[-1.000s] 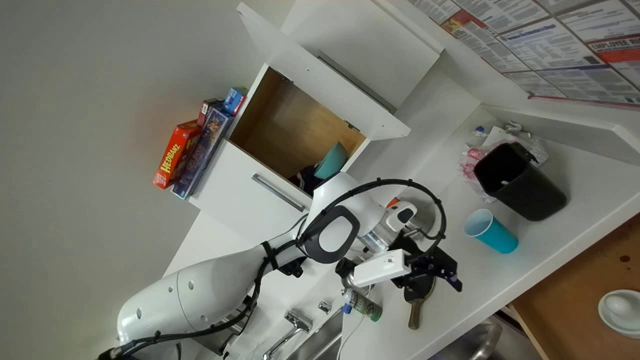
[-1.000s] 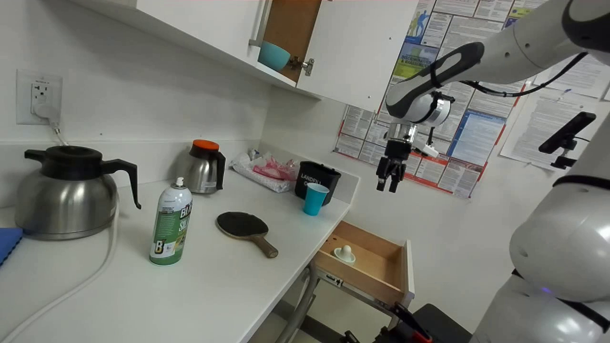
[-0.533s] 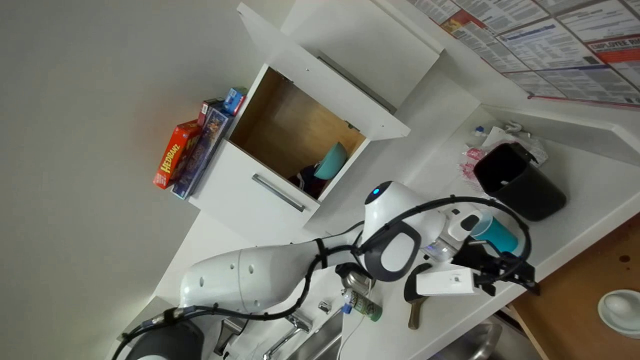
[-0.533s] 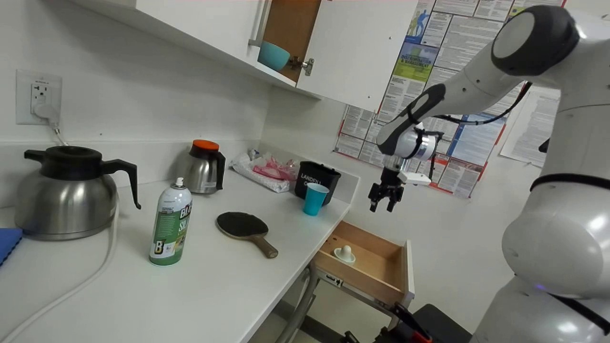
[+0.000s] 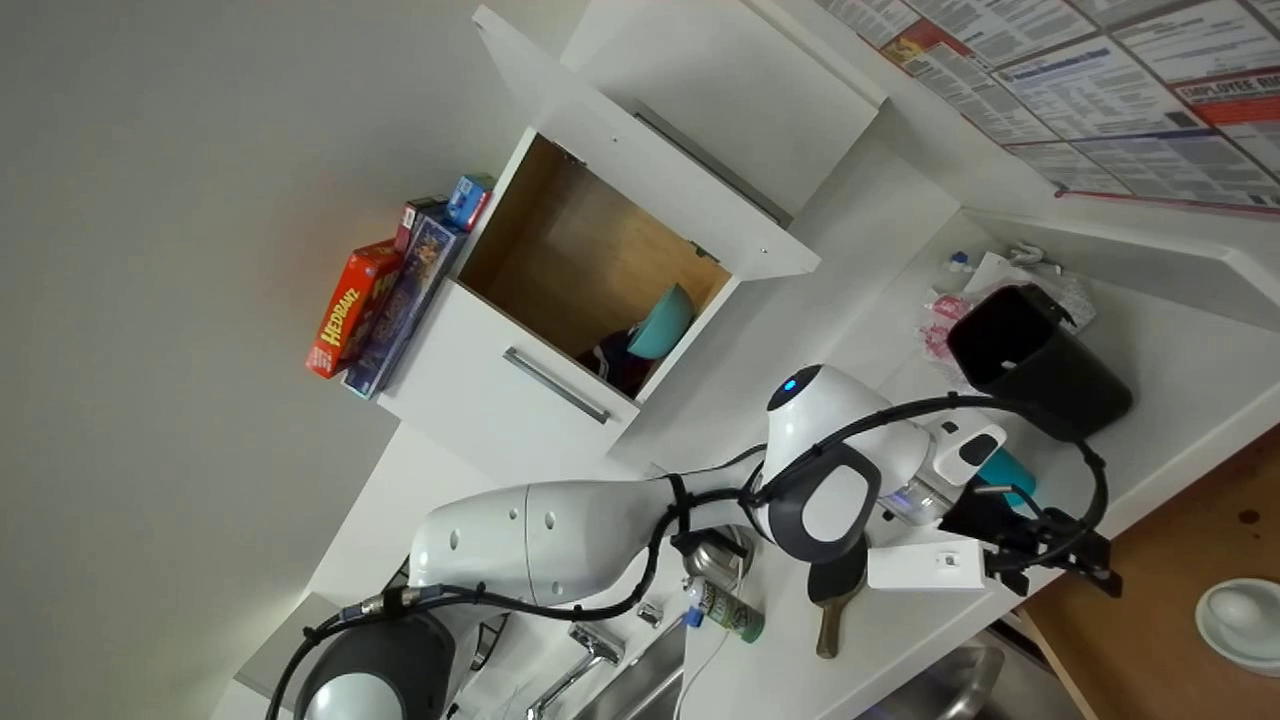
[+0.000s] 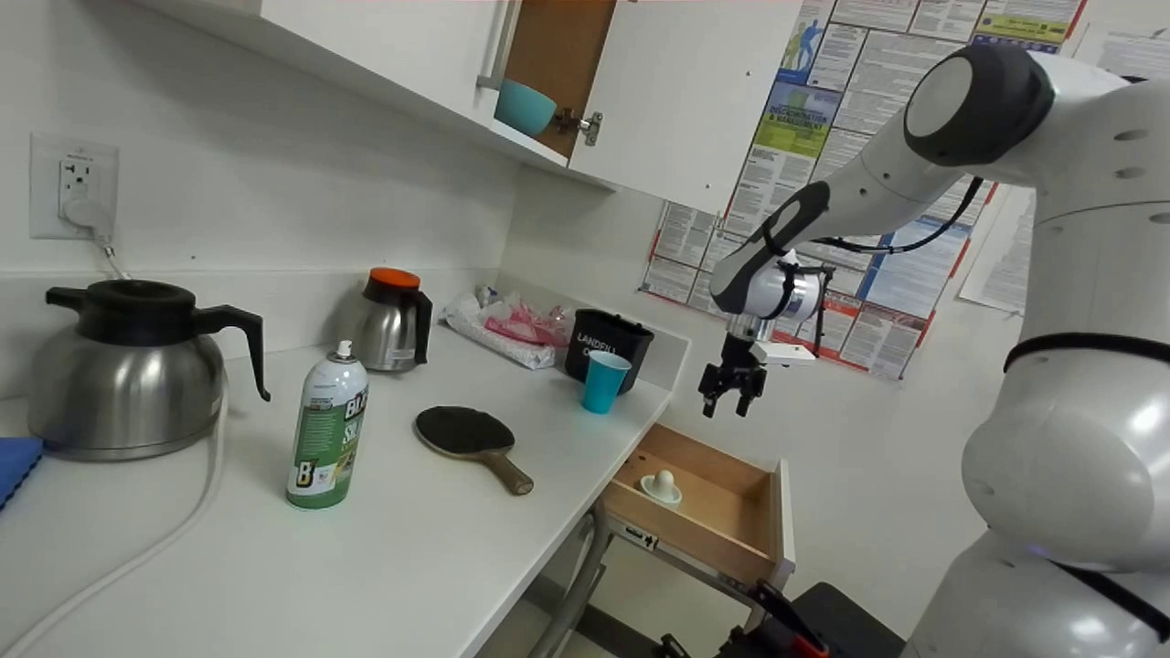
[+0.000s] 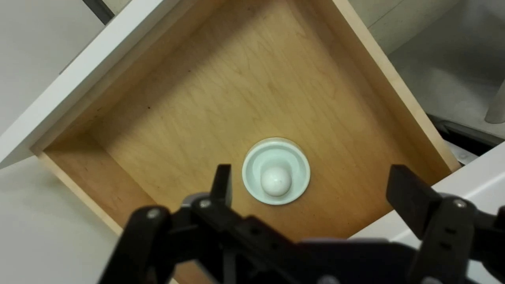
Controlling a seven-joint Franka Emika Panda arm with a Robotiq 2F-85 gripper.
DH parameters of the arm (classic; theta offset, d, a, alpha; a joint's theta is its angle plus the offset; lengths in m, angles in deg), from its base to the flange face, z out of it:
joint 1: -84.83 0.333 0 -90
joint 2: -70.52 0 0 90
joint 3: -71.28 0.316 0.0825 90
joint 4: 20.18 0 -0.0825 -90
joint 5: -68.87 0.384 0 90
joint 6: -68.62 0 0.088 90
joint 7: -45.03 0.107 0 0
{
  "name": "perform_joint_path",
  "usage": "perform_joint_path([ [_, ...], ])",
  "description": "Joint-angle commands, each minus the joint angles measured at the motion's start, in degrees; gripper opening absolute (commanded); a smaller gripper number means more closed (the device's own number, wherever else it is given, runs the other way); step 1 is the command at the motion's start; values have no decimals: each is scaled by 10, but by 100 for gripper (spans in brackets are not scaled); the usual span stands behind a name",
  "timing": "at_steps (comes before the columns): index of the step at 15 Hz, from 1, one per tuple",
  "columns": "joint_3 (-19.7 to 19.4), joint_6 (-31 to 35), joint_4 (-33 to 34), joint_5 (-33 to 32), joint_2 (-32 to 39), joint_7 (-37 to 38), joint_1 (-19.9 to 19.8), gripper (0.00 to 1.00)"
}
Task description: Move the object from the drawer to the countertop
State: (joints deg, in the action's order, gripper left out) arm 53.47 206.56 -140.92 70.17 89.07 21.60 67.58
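So the thing to move, a pale mint-green round dish point(image 7: 276, 153) with a smooth white ball-shaped bit point(image 7: 276, 182) standing in it, is sitting on the floor of the pulled-out light-brown wooden drawer point(image 7: 240, 98). The black two-jawed gripper point(image 7: 313, 185) is hanging above, spread wide and holding nothing.

I'm guessing we're dealing with hard, light stuff, ceramic or plastic, so probably slick and maybe chippable. Can't tell if the ball bit is loose or part of the dish. If it's fixed, I'd be grabbing it like a knob; if it's loose, I'd be pinching the dish's rim and keeping it level.

Edges: in the wrist view one jaw is overlapping the edge of the smooth white worktop point(image 6: 393, 576), so going straight down could be risking a knock. I'd be shifting towards the drawer's white front first, then lifting well over its wooden sides. For setting down, in an exterior view a bare stretch is showing between the black paddle with a brown handle point(image 6: 466, 433) and the bright blue tapered cup point(image 6: 603, 384). That cup is standing near the edge and looks tippy.
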Motion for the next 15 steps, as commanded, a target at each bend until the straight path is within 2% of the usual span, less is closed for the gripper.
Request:
perform_joint_path([
  [1,18,18,23,-17,34,10,-20,100],
  [5,28,67,46,-56,83,-53,-44,100],
  [8,44,128,56,-88,117,-118,-77,100],
  [11,92,203,56,-69,139,-208,-133,100],
  [12,109,200,53,-56,136,-229,-153,100],
  [13,81,190,45,-76,134,-181,-120,100],
  [15,99,193,47,-67,138,-207,-142,100],
])
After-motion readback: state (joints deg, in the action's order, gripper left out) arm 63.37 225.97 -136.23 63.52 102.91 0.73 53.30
